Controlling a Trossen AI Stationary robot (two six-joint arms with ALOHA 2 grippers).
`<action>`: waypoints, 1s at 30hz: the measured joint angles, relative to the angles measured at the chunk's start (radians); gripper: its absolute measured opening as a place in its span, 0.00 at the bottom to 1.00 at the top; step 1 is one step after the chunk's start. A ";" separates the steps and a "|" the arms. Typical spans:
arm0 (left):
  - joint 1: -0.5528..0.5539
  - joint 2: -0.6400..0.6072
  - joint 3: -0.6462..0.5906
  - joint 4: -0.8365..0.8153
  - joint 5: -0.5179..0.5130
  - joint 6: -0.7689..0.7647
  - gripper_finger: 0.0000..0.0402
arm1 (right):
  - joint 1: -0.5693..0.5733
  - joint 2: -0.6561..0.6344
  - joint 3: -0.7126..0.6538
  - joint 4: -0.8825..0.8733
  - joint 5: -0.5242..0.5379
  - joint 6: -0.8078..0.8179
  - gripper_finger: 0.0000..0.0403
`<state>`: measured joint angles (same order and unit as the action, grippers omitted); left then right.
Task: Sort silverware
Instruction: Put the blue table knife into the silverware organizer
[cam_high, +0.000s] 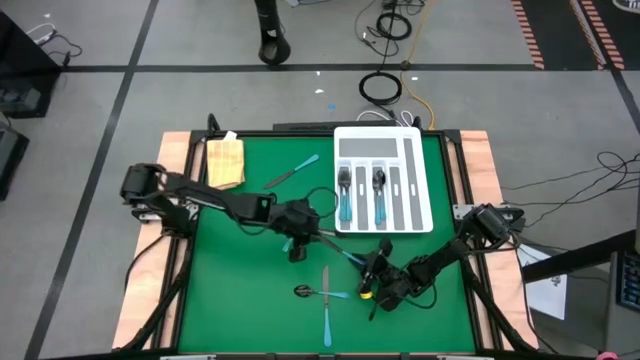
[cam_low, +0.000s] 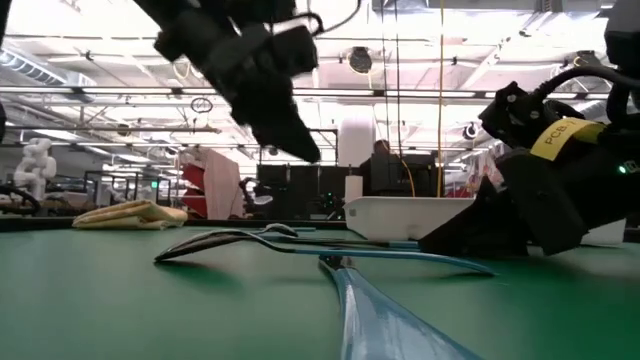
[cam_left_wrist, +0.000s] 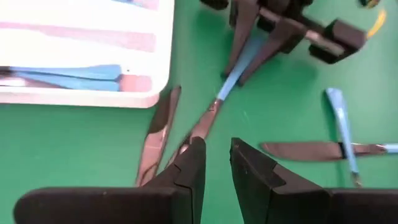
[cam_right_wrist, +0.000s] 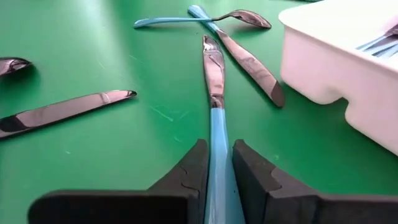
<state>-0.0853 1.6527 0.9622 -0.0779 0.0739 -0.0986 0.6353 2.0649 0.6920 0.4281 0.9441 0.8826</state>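
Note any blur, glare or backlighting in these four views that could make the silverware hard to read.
Low view: bright ceiling lights backlight the arms into silhouettes, and the nearest blue handle is out of focus. Left wrist view: soft throughout, with the knife and white tray smeared. Right wrist view: sharp, with glare on the blades beyond the right gripper. High view: evenly lit, but silverware shows small.

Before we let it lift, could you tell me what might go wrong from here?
The right pincer is shut on the knife only at its blue handle end, so the blade may swing or slip. That blade lies beside another knife near the tray and could drag it. The left pincer hovers close, so the arms might collide.
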 joint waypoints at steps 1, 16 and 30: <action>0.000 -0.027 0.000 -0.019 -0.010 0.000 0.20 | 0.000 -0.007 0.006 -0.007 -0.008 0.000 0.11; 0.001 -0.209 0.003 -0.160 -0.191 -0.025 0.20 | -0.023 -0.181 0.103 -0.173 -0.271 -0.112 0.01; 0.000 -0.256 0.003 -0.202 -0.227 -0.025 0.20 | -0.078 -0.369 0.114 -0.521 0.056 0.365 0.00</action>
<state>-0.0856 1.3962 0.9649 -0.2796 -0.1527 -0.1236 0.5577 1.6963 0.8059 -0.0930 1.0003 1.2472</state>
